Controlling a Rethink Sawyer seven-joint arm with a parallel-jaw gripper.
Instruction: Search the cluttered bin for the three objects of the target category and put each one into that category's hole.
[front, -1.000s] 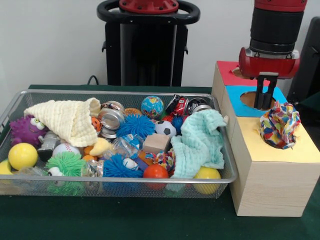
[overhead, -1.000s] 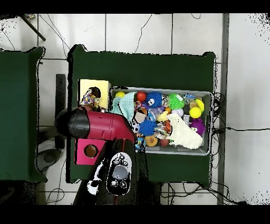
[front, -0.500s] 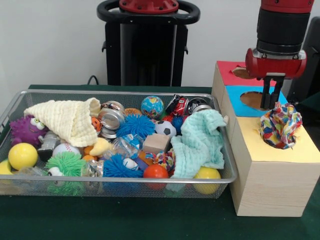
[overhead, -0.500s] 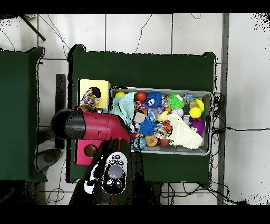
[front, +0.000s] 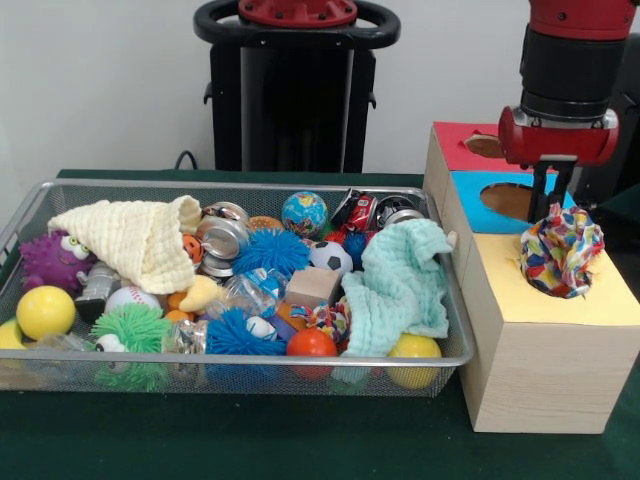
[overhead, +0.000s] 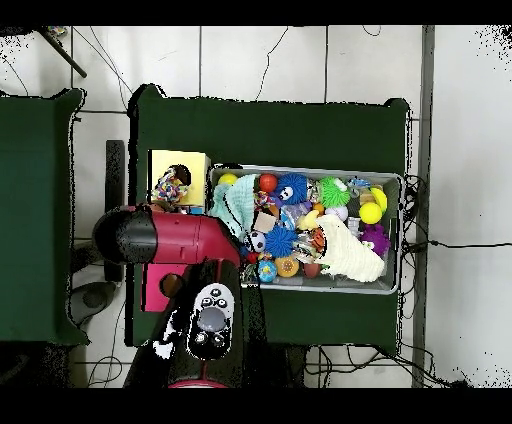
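The gripper (front: 549, 205) is shifted sideways over the last second, from above the blue panel's hole (front: 508, 199) toward the right of the front view, and is lowered a little; it is now seen just behind and above the multicoloured cloth (front: 560, 247). Nothing is held: its fingers are seen apart and empty, with the cloth below them untouched. The cloth is not moved at all across the frames; it is bunched up on the yellow panel (front: 560, 300) of the wooden box (front: 545, 370), sitting in or over that panel's hole, mostly still sticking out. In the overhead view the cloth (overhead: 170, 184) is seen at the yellow panel, just beside the arm (overhead: 175, 238).

Judgement: one cloth item is delivered but probably not fully pushed in, so either a press down or a retreat is being set up; which cannot be told. Two likely remaining targets are left in the wire bin (front: 30, 205): the mint cloth (front: 400, 285) draped at the box end, over a yellow ball (front: 414, 350), and the cream cloth (front: 135, 240) at the opposite end. Both are unmoved, so the task is judged roughly one third done.
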